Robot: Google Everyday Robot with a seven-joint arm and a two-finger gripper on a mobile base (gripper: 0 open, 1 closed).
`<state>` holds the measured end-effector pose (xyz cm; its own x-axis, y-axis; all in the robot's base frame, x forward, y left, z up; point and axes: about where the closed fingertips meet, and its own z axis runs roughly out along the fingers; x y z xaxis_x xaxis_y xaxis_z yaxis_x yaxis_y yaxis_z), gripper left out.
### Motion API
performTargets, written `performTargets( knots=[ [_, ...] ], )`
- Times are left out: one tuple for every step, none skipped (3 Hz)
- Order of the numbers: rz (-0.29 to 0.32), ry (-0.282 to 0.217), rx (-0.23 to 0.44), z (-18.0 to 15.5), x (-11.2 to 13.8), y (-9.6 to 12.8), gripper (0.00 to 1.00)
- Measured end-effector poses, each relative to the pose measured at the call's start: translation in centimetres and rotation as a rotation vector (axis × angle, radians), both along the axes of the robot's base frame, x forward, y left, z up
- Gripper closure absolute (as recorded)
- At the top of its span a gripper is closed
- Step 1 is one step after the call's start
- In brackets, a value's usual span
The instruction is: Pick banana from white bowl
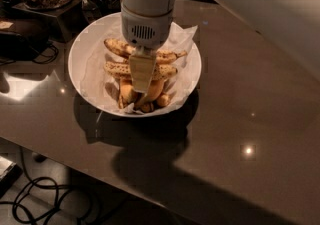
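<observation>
Centrally, pincer [142, 88] over bananas [116, 47], inside white bowl [76, 64]

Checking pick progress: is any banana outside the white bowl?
No, the bananas all lie in the white bowl, with the gripper right over them.

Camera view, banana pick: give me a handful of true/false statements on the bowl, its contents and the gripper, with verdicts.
1. The white bowl sits on the dark table. True.
2. The bowl holds one banana. False: several spotted bananas lie in it.
3. The gripper hangs over the bowl, right above the bananas. True.
4. The bowl is bare inside. False: crinkled white paper lines it, with one corner poking past the rim.
5. Cables lie on the floor at lower left, below the table edge. True.
</observation>
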<state>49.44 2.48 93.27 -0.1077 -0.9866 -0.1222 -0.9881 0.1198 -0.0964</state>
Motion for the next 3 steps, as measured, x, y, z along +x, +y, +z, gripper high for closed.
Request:
performTargets(
  knots=[
    [0.000,0.001,-0.002,-0.09,0.30,-0.02,0.44],
    [-0.001,-0.007,-0.001,0.25,0.66,-0.34,0.43],
    [-0.005,-0.017,0.001,0.62,0.82,-0.74,0.42]
  ],
)
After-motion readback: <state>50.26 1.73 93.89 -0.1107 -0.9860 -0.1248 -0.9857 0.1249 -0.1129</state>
